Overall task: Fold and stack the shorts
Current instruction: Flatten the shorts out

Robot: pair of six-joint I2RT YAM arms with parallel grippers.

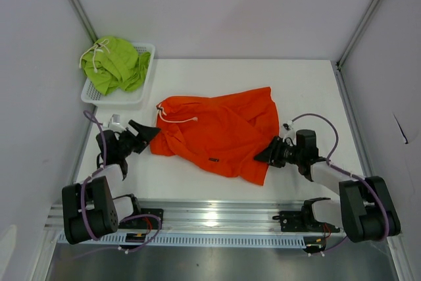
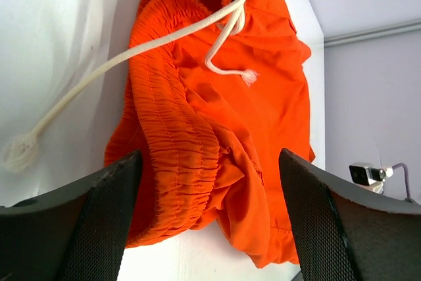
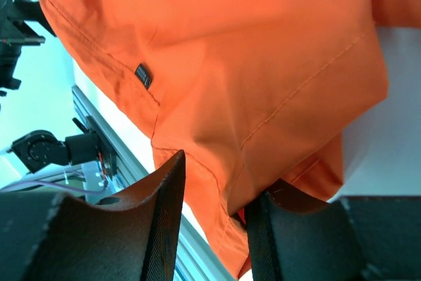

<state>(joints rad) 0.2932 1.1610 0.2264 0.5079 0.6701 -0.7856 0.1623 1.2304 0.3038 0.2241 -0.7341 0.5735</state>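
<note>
well, your left gripper (image 2: 209, 162) stands wide open and holds nothing, its fingers either side of the ruched waistband (image 2: 174, 123) of the orange shorts (image 1: 217, 133). your right gripper (image 3: 214, 192) is half closed around a hem corner; whether it truly pinches, you cannot tell. the orange shorts lie rumpled on the table (image 1: 302, 83), and the green shorts (image 1: 117, 64) sit bunched in the basket (image 1: 147, 49). you seem to be flattening the first pair: next needs firm pinches to pull it smooth before folding.
</note>
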